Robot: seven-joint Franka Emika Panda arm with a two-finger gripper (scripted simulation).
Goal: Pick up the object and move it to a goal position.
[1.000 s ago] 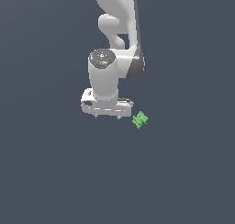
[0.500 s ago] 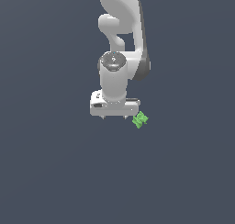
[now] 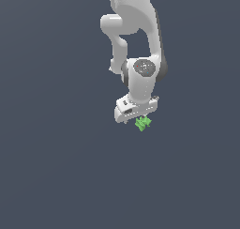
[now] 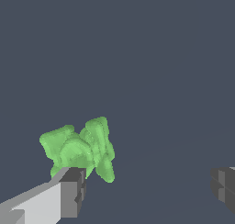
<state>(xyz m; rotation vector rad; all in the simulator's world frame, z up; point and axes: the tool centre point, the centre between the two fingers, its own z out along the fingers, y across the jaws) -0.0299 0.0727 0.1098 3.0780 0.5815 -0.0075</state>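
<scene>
The object (image 3: 143, 123) is a small bright green knobbly piece with stubby lobes, lying on the dark grey floor. In the wrist view the object (image 4: 82, 149) sits close behind one grey fingertip (image 4: 72, 192), off to one side of the gap between the fingers. My white gripper (image 3: 138, 119) hangs directly over it in the exterior view, fingers pointing down. The gripper (image 4: 149, 188) is open, its two fingers standing far apart with nothing between them.
The white arm (image 3: 138, 45) rises from the gripper toward the exterior view's top. A flat dark grey surface (image 3: 56, 167) fills the surroundings in both views.
The gripper has moved toward the exterior view's right and turned, from beside the green object to directly over it. The object has stayed put.
</scene>
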